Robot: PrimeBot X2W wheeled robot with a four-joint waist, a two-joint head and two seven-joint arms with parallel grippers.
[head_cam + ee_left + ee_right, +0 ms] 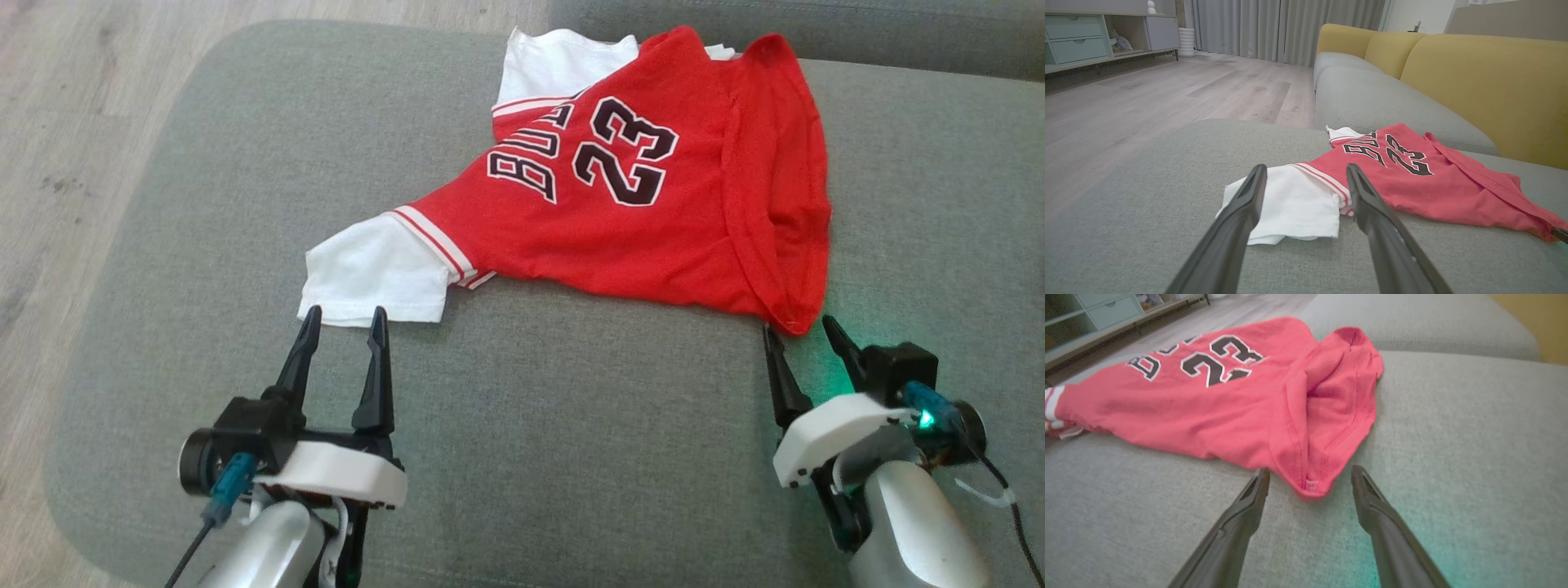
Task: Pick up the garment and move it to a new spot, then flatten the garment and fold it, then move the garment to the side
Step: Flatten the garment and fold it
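Note:
The garment is a red jersey with white sleeves and a black "23", lying rumpled on a grey cushion. Its near white sleeve points at my left gripper, which is open with its tips at the sleeve's edge. In the left wrist view the left gripper frames that sleeve. My right gripper is open at the jersey's lower red corner. Seen from the right wrist, the right gripper straddles the red hem corner. Nothing is held.
The grey cushion's left edge drops to a wooden floor. Yellow sofa backrests rise behind the cushions, and a second grey seat cushion lies beyond the jersey. A pale cabinet and grey curtains stand across the room.

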